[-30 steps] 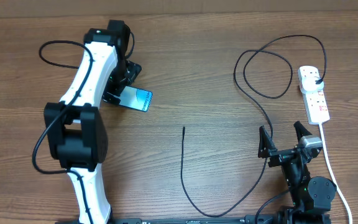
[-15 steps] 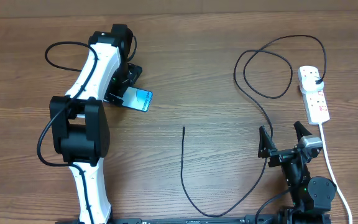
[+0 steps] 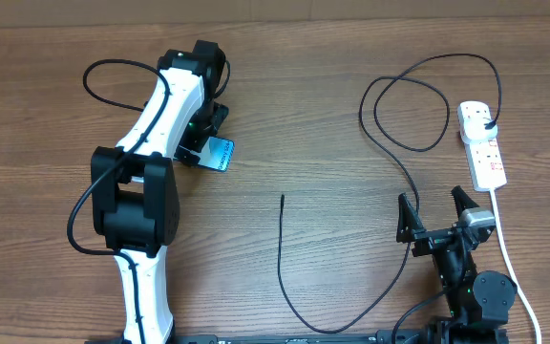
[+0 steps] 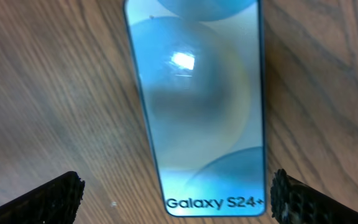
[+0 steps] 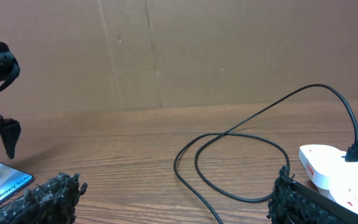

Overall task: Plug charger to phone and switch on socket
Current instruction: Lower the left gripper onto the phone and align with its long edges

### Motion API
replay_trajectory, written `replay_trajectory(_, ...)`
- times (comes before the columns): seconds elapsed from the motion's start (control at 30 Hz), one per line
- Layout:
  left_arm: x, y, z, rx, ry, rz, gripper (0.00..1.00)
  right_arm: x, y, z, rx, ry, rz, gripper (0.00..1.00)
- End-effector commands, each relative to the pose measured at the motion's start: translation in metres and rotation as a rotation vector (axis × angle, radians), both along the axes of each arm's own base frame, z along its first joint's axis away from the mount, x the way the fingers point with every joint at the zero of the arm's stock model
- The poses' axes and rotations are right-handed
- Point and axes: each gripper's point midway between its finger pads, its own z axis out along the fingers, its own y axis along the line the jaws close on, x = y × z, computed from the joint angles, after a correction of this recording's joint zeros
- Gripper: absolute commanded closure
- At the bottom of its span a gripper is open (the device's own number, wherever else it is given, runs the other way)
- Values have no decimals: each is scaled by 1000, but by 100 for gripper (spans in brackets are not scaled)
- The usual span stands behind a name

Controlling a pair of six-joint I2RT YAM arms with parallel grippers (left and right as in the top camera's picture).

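Now we are hovering the left gripper [image 4: 176, 198], fingers [image 4: 55, 196] spread, over the slim, slippery-looking blue-screened glass phone [image 4: 197, 106]; its long edges seem safest to pinch.

A fixed camera hangs over the table [image 3: 294, 86] and looks straight down from well above, taking in the whole wooden top. The left wrist camera stares down at very close range, so the phone [image 4: 197, 106] looms large in the middle of its view. The right wrist camera sits low and looks across the tabletop toward a cardboard backdrop [image 5: 229, 50], sharing the phone, the charger [image 5: 253, 116] and the socket [image 5: 334, 165] with the overhead view.
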Motion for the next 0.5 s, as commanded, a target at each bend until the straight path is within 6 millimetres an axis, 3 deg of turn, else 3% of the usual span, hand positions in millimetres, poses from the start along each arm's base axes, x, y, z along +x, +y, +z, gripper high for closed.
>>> replay_trajectory(0.0,1,10,1,44,3,23,0,0,0,-2,-4,-5,-4,0)
replay_trajectory(0.13,1,11,5,48,-3,3,0,0,0,-2,-4,-5,-4,0)
replay_trajectory(0.3,2,11,29,40,-43,-56,0,0,0,-2,-4,-5,-4,0)
replay_trajectory(0.47,-3,16,78,50,-134,-99,0,0,0,-2,-4,-5,-4,0)
